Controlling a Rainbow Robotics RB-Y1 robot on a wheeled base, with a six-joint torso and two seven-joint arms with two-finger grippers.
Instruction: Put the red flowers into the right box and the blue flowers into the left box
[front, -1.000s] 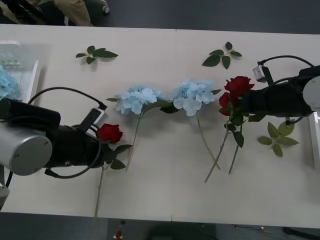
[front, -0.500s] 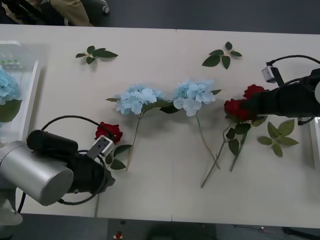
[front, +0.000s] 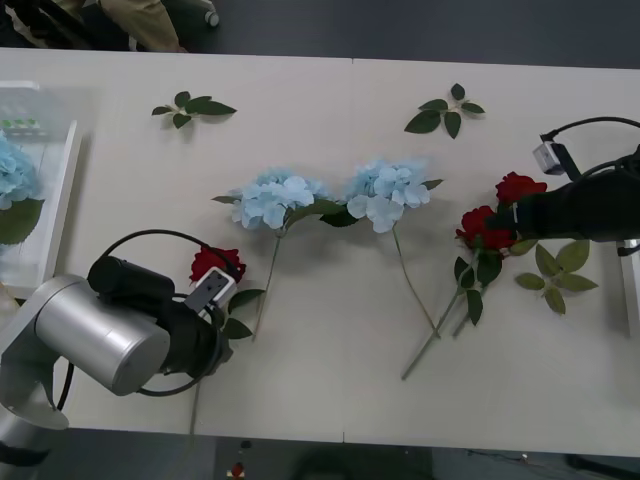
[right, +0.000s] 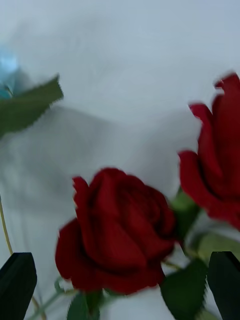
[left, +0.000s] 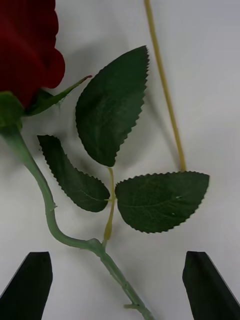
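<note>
While two red roses (front: 495, 215) lie below the right gripper (front: 512, 220) near the right edge of the desk (front: 330, 400), the sorting job is only partly done. The right wrist view shows both blooms close up between two black fingers (right: 17, 285) set wide at the corners, so the jaws are not pinching the stems but standing apart. The stems trail down toward the front edge of the desk.

The left gripper (front: 215, 325) sits near the front left corner, just above one more red rose (front: 217, 264). Its jaws are spread, with that rose's green stem (left: 47, 205) and leaves lying between them, not yet pinched.

Two blue flowers (front: 330, 198) lie side by side in the middle of the desk. One blue flower (front: 14, 172) already rests in the left box (front: 62, 200) at the left edge. A thin white strip at the far right edge looks like the right box (front: 631, 270).

I think the step now is picking up the roses. Next, the left jaws need to drop a bit and close on the stem, and the red roses must go to the right box.
</note>
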